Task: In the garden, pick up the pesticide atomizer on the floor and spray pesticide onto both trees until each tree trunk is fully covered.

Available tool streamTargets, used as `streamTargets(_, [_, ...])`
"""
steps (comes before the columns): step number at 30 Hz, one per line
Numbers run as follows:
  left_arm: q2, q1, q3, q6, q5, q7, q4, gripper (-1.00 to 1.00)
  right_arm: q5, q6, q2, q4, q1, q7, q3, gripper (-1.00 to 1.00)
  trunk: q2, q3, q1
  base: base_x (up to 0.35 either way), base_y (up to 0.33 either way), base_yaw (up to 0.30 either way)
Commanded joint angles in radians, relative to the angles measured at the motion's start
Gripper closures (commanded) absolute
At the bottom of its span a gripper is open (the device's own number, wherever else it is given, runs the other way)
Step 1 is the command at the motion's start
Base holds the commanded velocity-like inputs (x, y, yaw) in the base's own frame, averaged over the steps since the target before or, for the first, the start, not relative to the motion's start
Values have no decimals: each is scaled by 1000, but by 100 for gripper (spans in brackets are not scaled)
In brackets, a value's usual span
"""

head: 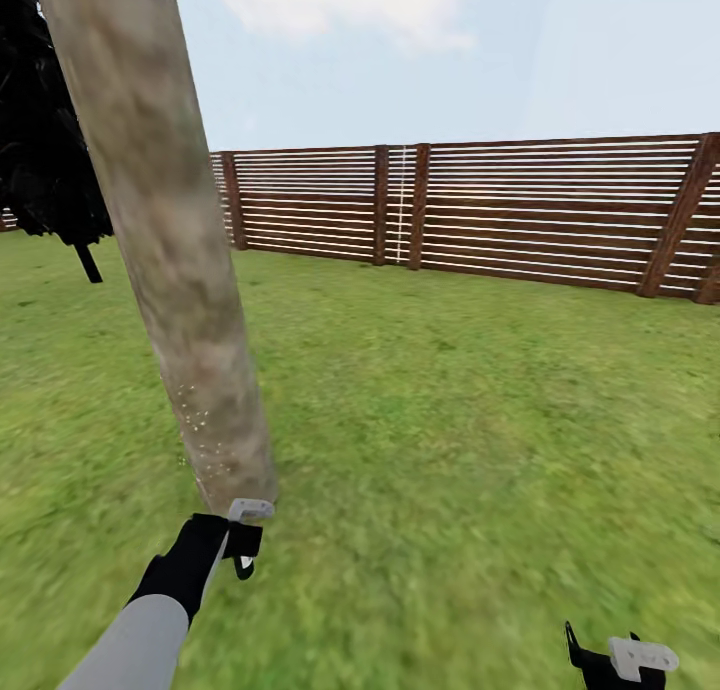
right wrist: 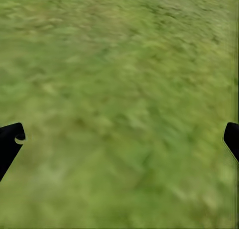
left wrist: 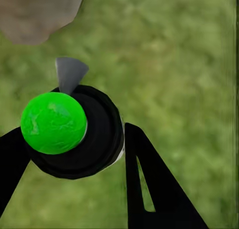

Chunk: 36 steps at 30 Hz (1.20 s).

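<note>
A thick tree trunk (head: 165, 230) of mottled grey-beige bark leans across the left of the head view, with pale speckles low on its bark. Its base also appears as the trunk (left wrist: 35, 15) in the left wrist view. My left gripper (head: 243, 553) hovers just in front of that base, shut on the pesticide atomizer (left wrist: 69, 129). The atomizer is a round black body with a bright green ball on top and a grey nozzle toward the trunk. My right gripper (head: 600, 660) hangs low at the right over grass, open and empty (right wrist: 122, 138).
Green lawn (head: 450, 420) spreads all around. A brown horizontal-slat fence (head: 500, 210) closes the far side. A black columnar tree (head: 50, 170) stands behind the trunk at the far left.
</note>
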Motion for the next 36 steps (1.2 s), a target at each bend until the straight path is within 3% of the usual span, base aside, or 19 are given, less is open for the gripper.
streamTargets(1, [0, 0, -1, 2, 0, 11, 0, 100, 0, 0, 0, 0, 0, 0, 0, -100, 0, 0, 0, 86, -273, 0])
streamTargets(3, [1, 2, -1, 7, -4, 58, 9, 100, 0, 0, 0, 0, 0, 0, 0, -100, 0, 0, 0, 82, -272, 0])
streamTargets(5, [15, 43, 7, 8, -1, 97, 12, 100, 0, 0, 0, 0, 0, 1, 0, -100, 0, 0, 0, 40, -270, 0])
streamTargets(9, [24, 86, 94, 2, 17, 115, -8, 100, 0, -1, 0, 0, 0, 1, 0, -100, 0, 0, 0, 7, -105, 0])
streamTargets(11, [21, 90, 110, 3, 19, 114, -72, 100, 0, -1, 0, 0, 0, 2, 0, -100, 0, 0, 0, 1, -12, 0])
streamTargets(14, [14, 93, 113, 13, 21, 106, -197, 100, 0, -2, 0, 0, 0, 2, 0, -100, 0, 0, 0, 0, -2, 40])
streamTargets(19, [-12, 94, 107, 15, 30, 104, -221, 100, 0, -2, 0, 0, 0, 0, 0, -100, 0, 0, 0, 0, 0, 239])
streamTargets(31, [-21, 88, 103, 6, 34, 107, -202, 100, 0, -2, 1, 0, 0, 1, 1, -100, 0, 0, 0, 0, 0, 200])
streamTargets(34, [-20, 92, 106, 2, 32, 114, -81, 100, 0, -2, 2, 0, 0, 2, 1, -100, 0, 0, 0, 0, 0, 3])
streamTargets(36, [-19, 91, 105, 1, 32, 116, -65, 100, 0, -2, 2, 0, 0, 2, 1, -100, 0, 0, 0, 0, 0, 0])
